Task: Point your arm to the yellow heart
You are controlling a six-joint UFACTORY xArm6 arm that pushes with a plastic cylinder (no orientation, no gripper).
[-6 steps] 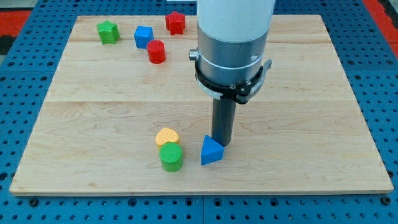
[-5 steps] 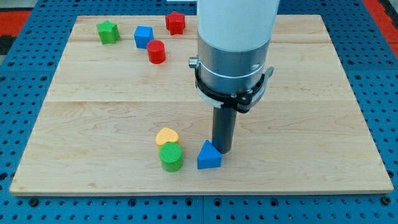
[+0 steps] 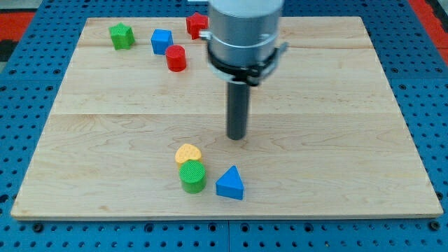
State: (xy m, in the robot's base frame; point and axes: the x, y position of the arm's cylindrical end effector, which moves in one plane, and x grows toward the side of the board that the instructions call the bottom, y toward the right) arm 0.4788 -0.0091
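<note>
The yellow heart (image 3: 187, 152) lies on the wooden board (image 3: 336, 140) near the view's bottom, left of centre. A green cylinder (image 3: 192, 176) touches its lower side. A blue triangle (image 3: 230, 183) lies to the right of the green cylinder. My tip (image 3: 237, 137) stands on the board above and to the right of the yellow heart, apart from it and from the blue triangle.
At the view's top left lie a green star (image 3: 122, 36), a blue cube (image 3: 162, 41), a red cylinder (image 3: 176, 58) and a red star (image 3: 197, 24), partly behind the arm. The board's edges border a blue pegboard (image 3: 420, 70).
My tip pushed the blue triangle down and left, then moved away toward the view's top and slightly left. The triangle now sits lower, free of the tip.
</note>
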